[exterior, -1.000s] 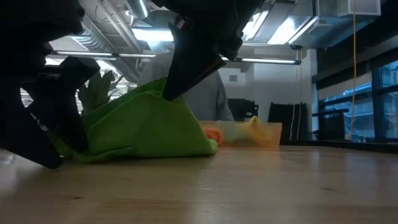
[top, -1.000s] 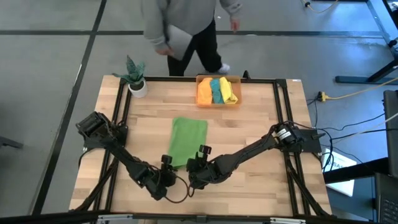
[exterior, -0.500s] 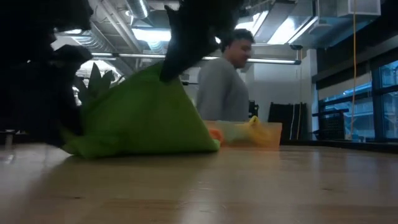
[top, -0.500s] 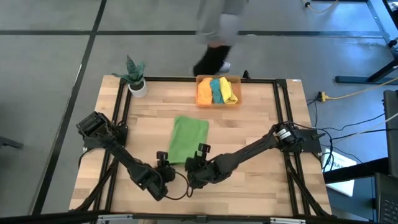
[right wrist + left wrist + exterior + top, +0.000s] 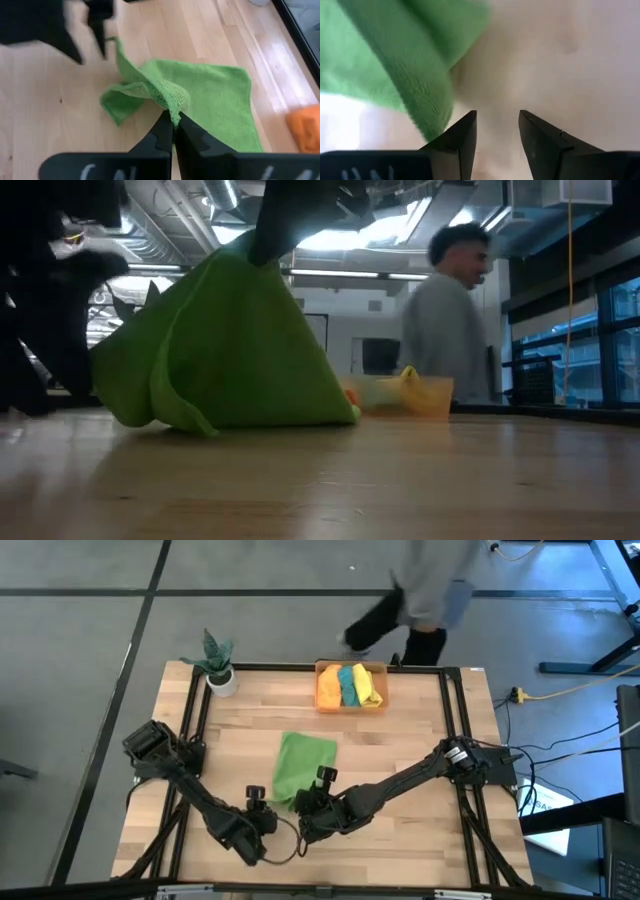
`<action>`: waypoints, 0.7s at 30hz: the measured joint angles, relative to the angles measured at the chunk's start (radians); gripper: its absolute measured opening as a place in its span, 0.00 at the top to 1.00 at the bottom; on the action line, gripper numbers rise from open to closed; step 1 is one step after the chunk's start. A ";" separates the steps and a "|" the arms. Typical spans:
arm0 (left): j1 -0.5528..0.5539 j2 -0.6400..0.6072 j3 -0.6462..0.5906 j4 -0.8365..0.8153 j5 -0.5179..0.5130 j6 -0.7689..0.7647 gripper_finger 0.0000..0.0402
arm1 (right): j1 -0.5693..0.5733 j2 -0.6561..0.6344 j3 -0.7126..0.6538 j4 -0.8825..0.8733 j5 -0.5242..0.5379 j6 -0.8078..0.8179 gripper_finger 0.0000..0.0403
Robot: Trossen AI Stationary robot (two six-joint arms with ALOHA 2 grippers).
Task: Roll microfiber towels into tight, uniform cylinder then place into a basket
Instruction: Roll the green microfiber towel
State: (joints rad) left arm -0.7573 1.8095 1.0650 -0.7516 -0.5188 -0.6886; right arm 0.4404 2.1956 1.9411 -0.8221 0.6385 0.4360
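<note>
A light green microfiber towel lies at the table's middle, its near end drawn up into a tent. My right gripper is shut on that raised end. My left gripper stands open just left of the towel, with nothing between its fingers; the towel's loose fold hangs beside one finger. At the far edge, the orange basket holds orange, teal and yellow towels. My right gripper pinches a bunched bit of the green towel's near edge between its two fingers, several layers by the look of it. The fingers slant down from the near right. That end is lifted clear; the far part lies flat on the table.
A small potted plant stands at the far left corner. A person walks past beyond the far edge. Bare wood lies right of the towel and along the near edge.
My right gripper has risen with the towel's near end, so the cloth now stands as a taller tent while its far part stays on the table. My left gripper has lifted a little and tipped, still open. The person behind the table has walked to the right.
</note>
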 joint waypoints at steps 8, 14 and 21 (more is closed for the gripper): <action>-0.075 0.000 0.039 0.239 -0.100 0.270 0.66 | 0.000 0.000 0.000 -0.003 0.000 0.003 0.98; -0.033 0.004 -0.018 0.455 -0.176 0.488 0.66 | 0.000 0.000 -0.001 -0.004 -0.001 0.002 0.98; 0.093 0.005 -0.060 0.479 -0.177 0.506 0.66 | 0.000 0.000 -0.001 -0.003 -0.001 0.001 0.98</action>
State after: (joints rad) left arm -0.6644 1.8141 1.0046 -0.2723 -0.6954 -0.1826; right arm 0.4404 2.1956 1.9404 -0.8256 0.6373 0.4366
